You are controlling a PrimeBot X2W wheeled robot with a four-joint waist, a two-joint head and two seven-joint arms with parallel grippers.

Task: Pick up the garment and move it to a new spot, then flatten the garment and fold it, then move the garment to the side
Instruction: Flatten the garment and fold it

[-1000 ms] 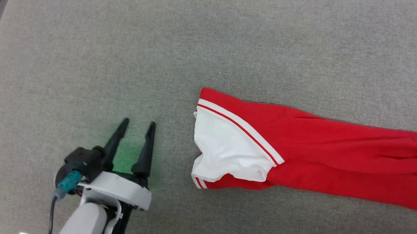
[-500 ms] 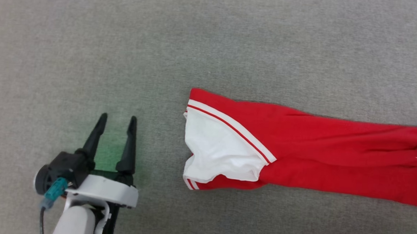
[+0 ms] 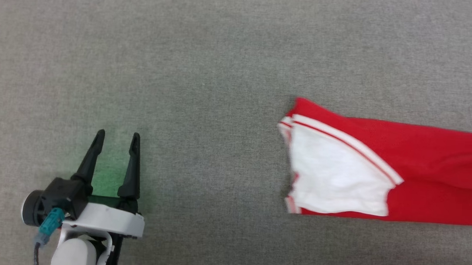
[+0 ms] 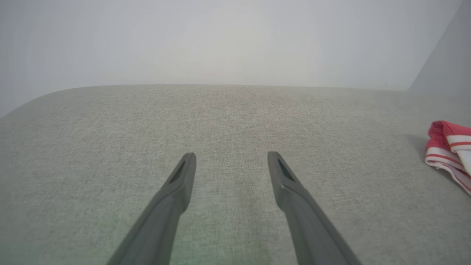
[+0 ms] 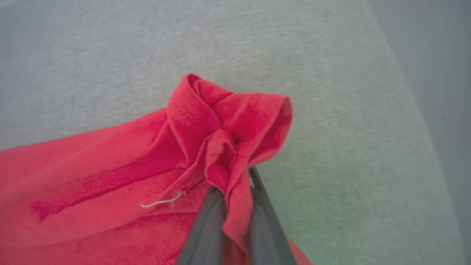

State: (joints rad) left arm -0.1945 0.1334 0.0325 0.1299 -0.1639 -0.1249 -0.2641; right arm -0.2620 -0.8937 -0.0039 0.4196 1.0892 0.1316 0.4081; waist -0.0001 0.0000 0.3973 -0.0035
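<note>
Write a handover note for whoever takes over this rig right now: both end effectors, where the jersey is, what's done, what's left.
Left end effector: open, empty, over the bare grey surface, well apart from the garment.
Right end effector: shut on a bunched red edge of the garment.
Garment: a long narrow strip lying on the surface, white sleeve panel at the end nearest the left end effector.
Done: it looks folded lengthwise and gripped.
Left: probably moving it to the side, then releasing.
</note>
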